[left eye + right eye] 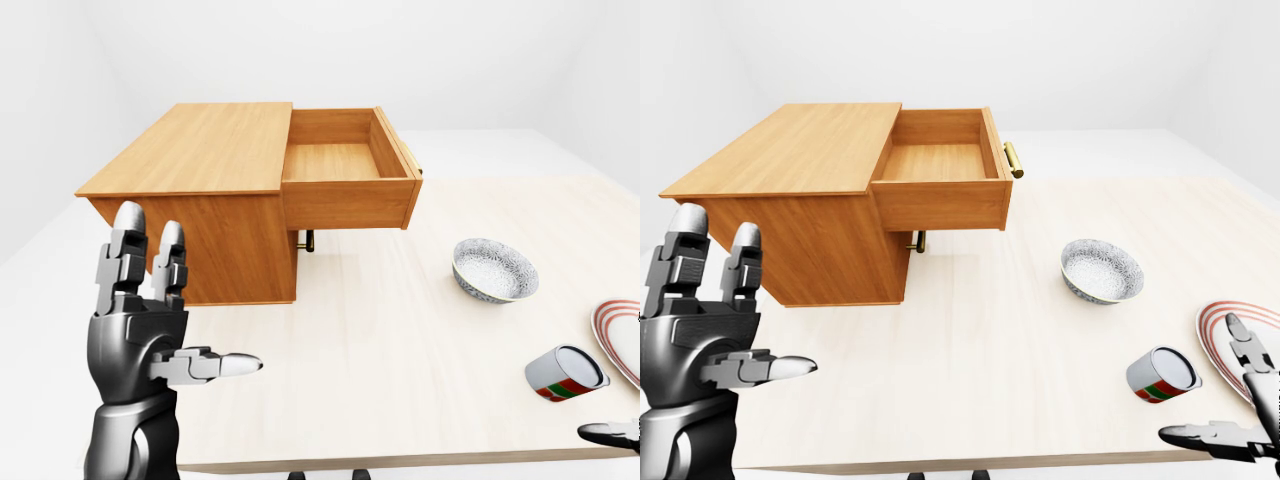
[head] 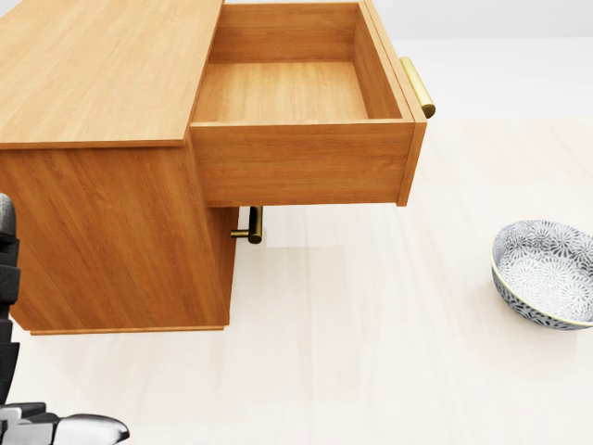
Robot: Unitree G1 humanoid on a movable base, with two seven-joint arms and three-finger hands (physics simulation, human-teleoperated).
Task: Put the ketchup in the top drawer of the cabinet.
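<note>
Matt wood cabinet (image 1: 200,190), brass handle (image 2: 417,86), glossy patterned bowl (image 1: 494,270).

Head view close above drawer (image 2: 296,93), eye views wider, perhaps farther

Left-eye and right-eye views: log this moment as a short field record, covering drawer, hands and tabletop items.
top drawer: pulled open, nothing inside
cabinet: on the table, at view left
left robot hand: raised, fingers open, holding nothing
right robot hand: low at view right, open, empty
can: lying on its side beside the right robot hand
bowl: upright, apart from the can
plate: at right edge
</note>
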